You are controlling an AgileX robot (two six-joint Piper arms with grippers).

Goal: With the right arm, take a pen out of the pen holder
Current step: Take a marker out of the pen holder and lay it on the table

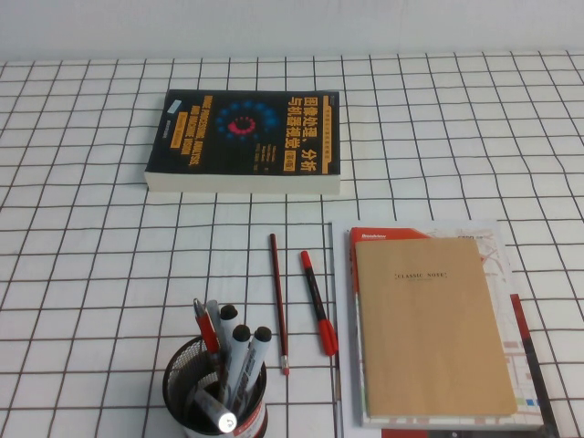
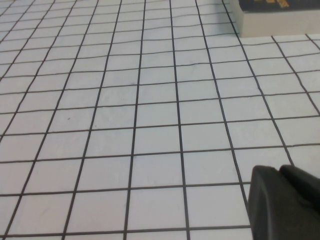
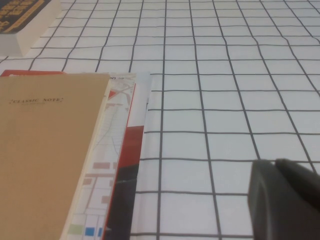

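High view: we're seeing the black mesh pen holder point(image 1: 181, 406) sitting at the near edge, left of middle. Black-cap markers point(image 1: 241, 336) & a red-clip pen point(image 1: 206, 327) are sticking up out of it, all inside. Just to its right, a pencil point(image 1: 278, 301) & a loose red pen point(image 1: 318, 301) are lying on the white cloth point(image 1: 91, 255) w/ black squares. A tan notebook point(image 1: 431, 328) is lying on a stack at the right and a dark book point(image 1: 245, 141) farther back. A pale wall point(image 1: 292, 23) is running behind. Only this view is showing the holder.

Left wrist view: the left gripper point(image 2: 281, 200) is hanging over bare squares. We can't tell if it's wide or narrow.

Right wrist view: the right gripper point(image 3: 280, 200) is hanging over the cloth beside the notebook stack, pinched closed, holding nothing.
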